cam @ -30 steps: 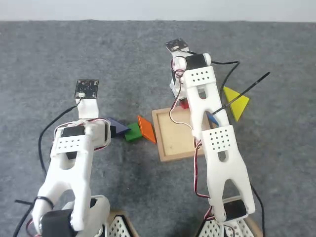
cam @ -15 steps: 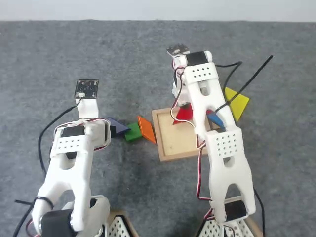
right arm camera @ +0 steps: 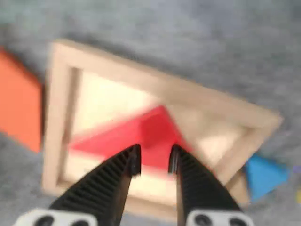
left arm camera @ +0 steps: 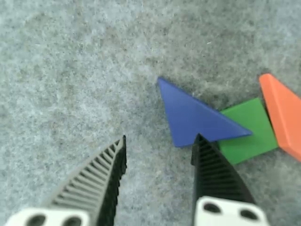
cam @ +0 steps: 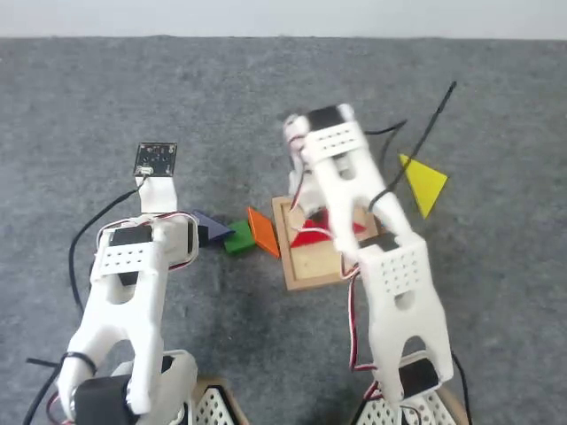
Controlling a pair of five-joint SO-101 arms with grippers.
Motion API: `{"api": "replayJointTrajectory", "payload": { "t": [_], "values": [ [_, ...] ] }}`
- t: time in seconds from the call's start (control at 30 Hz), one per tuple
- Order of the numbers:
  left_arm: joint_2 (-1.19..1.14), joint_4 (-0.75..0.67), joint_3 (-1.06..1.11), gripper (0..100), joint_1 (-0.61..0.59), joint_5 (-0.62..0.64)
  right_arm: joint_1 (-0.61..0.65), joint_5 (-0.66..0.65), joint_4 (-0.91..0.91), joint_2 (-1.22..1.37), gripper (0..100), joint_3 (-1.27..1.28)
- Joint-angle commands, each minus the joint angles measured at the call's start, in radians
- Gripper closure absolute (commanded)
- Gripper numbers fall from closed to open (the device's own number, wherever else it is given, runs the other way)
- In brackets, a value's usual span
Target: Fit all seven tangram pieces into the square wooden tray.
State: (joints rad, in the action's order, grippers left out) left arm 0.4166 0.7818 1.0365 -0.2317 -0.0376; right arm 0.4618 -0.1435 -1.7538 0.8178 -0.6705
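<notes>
Over on the left side of the counter (cam: 71, 106), got the left gripper (left arm camera: 161, 137) parked low with fingers spread wide, clamped on nothing, one tip just over a dark blue triangle (left arm camera: 193, 117). Touching that, going right: a green square (left arm camera: 247, 129), then an orange parallelogram (left arm camera: 282, 117) just beside the square wooden tray (cam: 283, 243). Further right, got the right gripper (right arm camera: 154, 149) down over the tray, fingers pulled nearly together and, by the look of it, clamped on the red triangle (right arm camera: 150, 125) inside the frame; hard to say whether lying flat yet. Off the tray's right side, a small light blue piece (right arm camera: 263, 174) just beside the rim, and well off to the right a yellow triangle (cam: 423, 181). Reads as the very first placement, so barely started. Next up, probably: nudge the red triangle into a corner, lower flat, let go, lift clear without dragging, then go fetch the next piece.
</notes>
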Motion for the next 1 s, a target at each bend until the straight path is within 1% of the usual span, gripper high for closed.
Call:
{"api": "replayJointTrajectory", "payload": {
  "t": [0.0,0.13,0.3,0.4,0.47,0.57,0.67,0.8,0.97],
  "values": [
    [0.003,-0.029,-0.005,78,-0.009,0.006,0.045,0.049,0.013,-0.160,87.6,0.115],
    [0.003,-0.029,-0.005,78,-0.009,0.006,0.061,0.078,0.127,-0.334,87.6,0.354],
    [0.003,-0.029,-0.005,78,-0.009,0.006,0.064,0.080,0.283,-0.642,87.6,0.720],
    [0.003,-0.029,-0.005,78,-0.008,0.006,0.027,0.080,0.458,-0.806,87.6,0.873],
    [0.003,-0.029,-0.005,78,-0.008,0.006,-0.002,0.077,0.579,-0.863,87.6,0.914],
    [0.003,-0.029,-0.002,78,-0.008,0.006,-0.039,0.071,0.702,-0.843,87.6,0.914],
    [0.003,-0.029,-0.002,78,-0.008,0.006,-0.059,0.049,0.763,-0.757,87.5,0.870],
    [0.003,-0.029,-0.002,78,-0.008,0.006,-0.077,0.037,0.786,-0.582,87.2,0.763],
    [0.002,-0.028,-0.001,78,-0.009,0.006,-0.077,0.038,0.771,-0.401,80.0,0.671]
  ]
}}
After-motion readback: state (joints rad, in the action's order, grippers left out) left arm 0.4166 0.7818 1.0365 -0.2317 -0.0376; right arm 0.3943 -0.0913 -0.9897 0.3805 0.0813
